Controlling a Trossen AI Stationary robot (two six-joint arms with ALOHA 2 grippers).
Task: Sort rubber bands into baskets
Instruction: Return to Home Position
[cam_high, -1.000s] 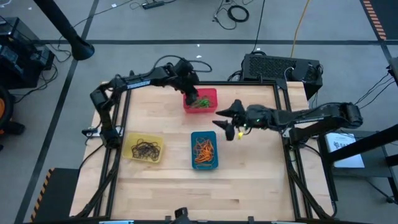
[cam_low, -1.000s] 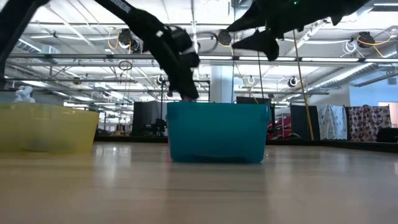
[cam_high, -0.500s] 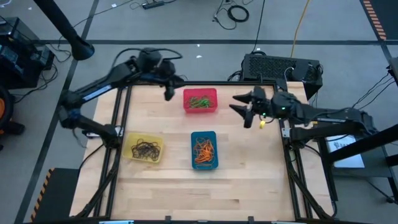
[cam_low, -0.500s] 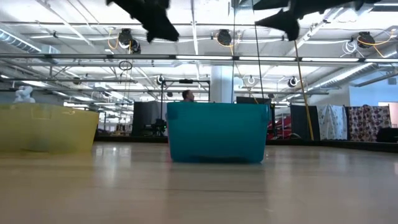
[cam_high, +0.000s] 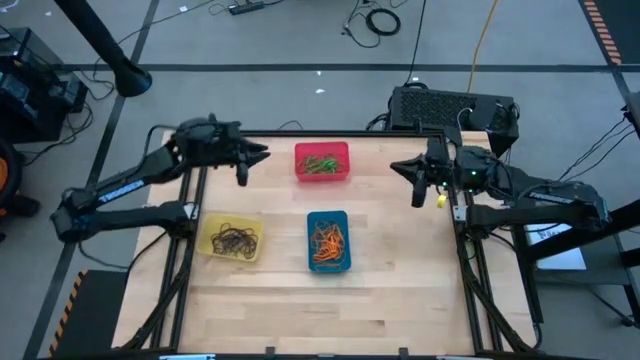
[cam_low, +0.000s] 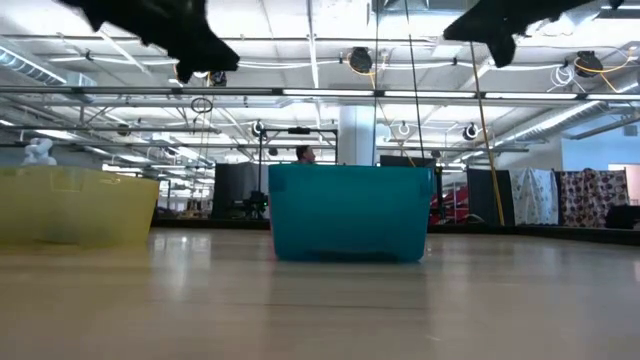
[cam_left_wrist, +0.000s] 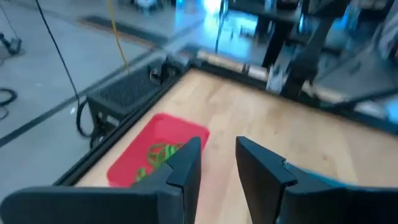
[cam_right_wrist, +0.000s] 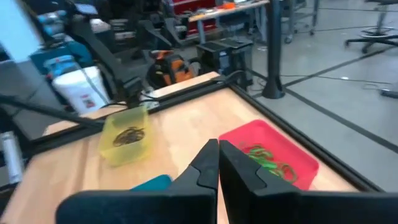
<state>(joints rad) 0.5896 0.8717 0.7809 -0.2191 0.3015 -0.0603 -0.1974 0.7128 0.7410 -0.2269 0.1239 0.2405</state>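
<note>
Three baskets rest flat on the wooden table: a red basket (cam_high: 322, 162) holding green rubber bands (cam_high: 321, 165), a blue basket (cam_high: 328, 241) holding orange rubber bands (cam_high: 328, 244), and a yellow basket (cam_high: 232, 240) holding dark rubber bands (cam_high: 233, 240). My left gripper (cam_high: 262, 154) hovers high over the table's far left, left of the red basket (cam_left_wrist: 155, 155). It is open, with nothing between its fingers (cam_left_wrist: 217, 149). My right gripper (cam_high: 398, 167) hovers high at the far right, shut and empty (cam_right_wrist: 218, 146). It looks toward the red basket (cam_right_wrist: 273, 158) and the yellow basket (cam_right_wrist: 127, 140).
A black frame rail (cam_high: 455, 215) borders the table. A black box (cam_high: 450, 108) stands beyond the far edge. Bare wood (cam_high: 320, 310) fills the near half of the table. In the low view both grippers hang well above the blue basket (cam_low: 350, 212).
My left gripper has risen out of the red basket and drawn back toward the table's left edge. My right gripper has pulled away from between the red and blue baskets toward the right and far edges, and its fingers have shut. The baskets have stayed put.
</note>
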